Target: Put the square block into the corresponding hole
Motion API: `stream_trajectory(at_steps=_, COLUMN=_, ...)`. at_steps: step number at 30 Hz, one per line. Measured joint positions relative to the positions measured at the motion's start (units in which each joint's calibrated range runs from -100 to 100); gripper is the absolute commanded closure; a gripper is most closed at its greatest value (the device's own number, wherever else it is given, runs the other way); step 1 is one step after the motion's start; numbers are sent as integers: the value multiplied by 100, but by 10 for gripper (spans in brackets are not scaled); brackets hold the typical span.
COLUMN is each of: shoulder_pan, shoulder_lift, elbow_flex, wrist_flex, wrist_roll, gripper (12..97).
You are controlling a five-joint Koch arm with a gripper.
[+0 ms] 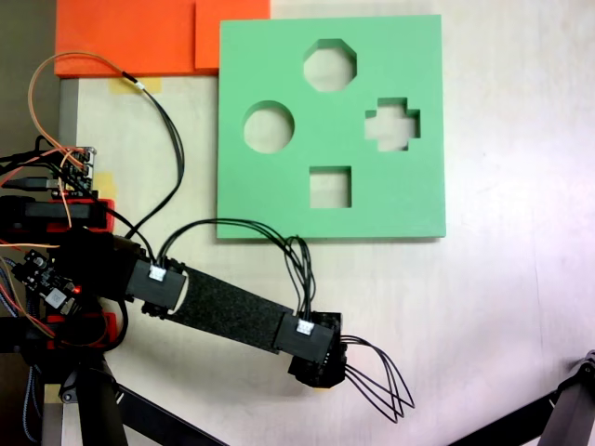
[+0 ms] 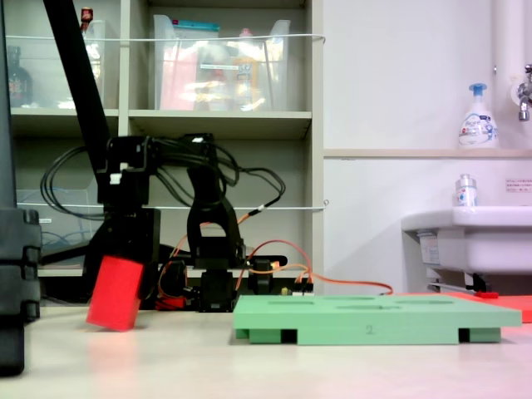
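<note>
The square block (image 2: 115, 293) is plain bright red. The foam board (image 1: 270, 200) is flat mint green. The worktop (image 1: 502, 307) is pale cream. An orange sheet (image 1: 121, 37) lies at its edge. The arm (image 1: 228, 311) is black, with black cables (image 1: 381, 376).

- Digit "2", faint, on the front edge of the green foam board (image 2: 370, 330), lower centre of a fixed view.
- Label on the soap bottle (image 2: 477, 125), upper right: too small to read.

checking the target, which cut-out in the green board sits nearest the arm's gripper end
The square cut-out, at the board's lower edge in the fixed view from above; the round, octagonal and cross-shaped holes lie farther up.
</note>
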Motion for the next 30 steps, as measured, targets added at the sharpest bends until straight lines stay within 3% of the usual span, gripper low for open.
stream_trajectory(at_steps=12, shoulder_pan=-29, shoulder_lift=-150, elbow_flex=39, wrist_flex=-88, wrist_roll=15, gripper=848)
stream_trajectory(at_steps=19, shoulder_pan=0, shoulder_lift=-1847, elbow_flex=-206, wrist_flex=-538, wrist_roll=83, gripper=848)
stream_trajectory(at_steps=30, shoulder_pan=1211, shoulder_lift=-3365, elbow_flex=657, wrist_flex=-685, wrist_roll=1128, gripper=846)
